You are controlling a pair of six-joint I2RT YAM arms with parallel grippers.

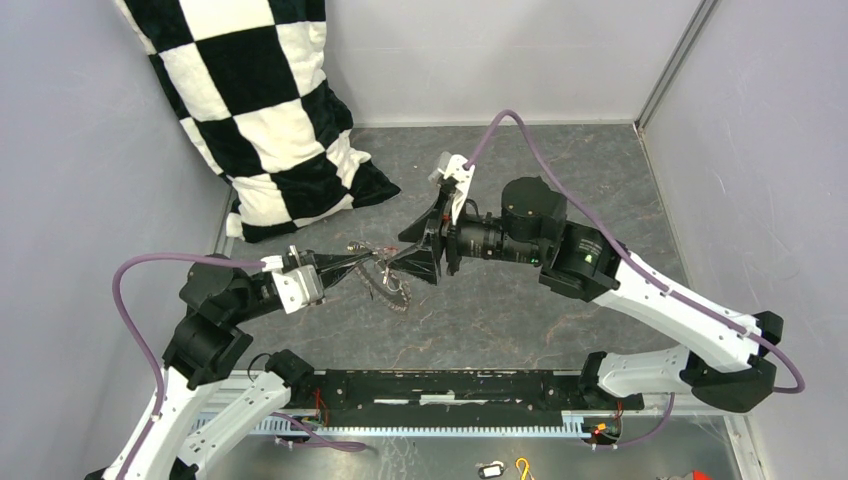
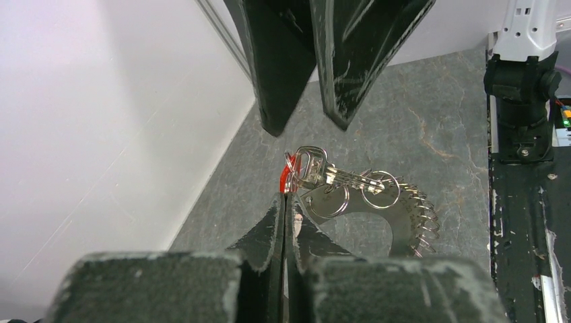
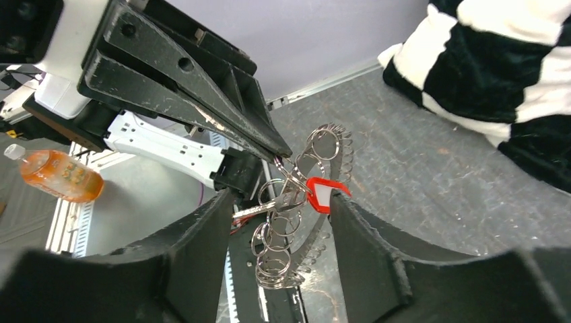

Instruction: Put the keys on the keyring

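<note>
Keyring (image 2: pixel 412 214), part hidden behind left gripper (image 2: pixel 285 200), red key (image 2: pixel 287 180) barely visible

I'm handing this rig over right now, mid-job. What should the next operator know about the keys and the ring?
Left gripper: shut, pinching the keyring and holding it up.
Right gripper: open, one finger on either side of the hanging keyring, not gripping.
Red-headed key: right at the left gripper's tips; I cannot tell whether it is threaded on.
Black-headed key: not made out in any view.
Done: nothing I can confirm.
Left: check the red-headed key is on, then add the black-headed key.
</note>
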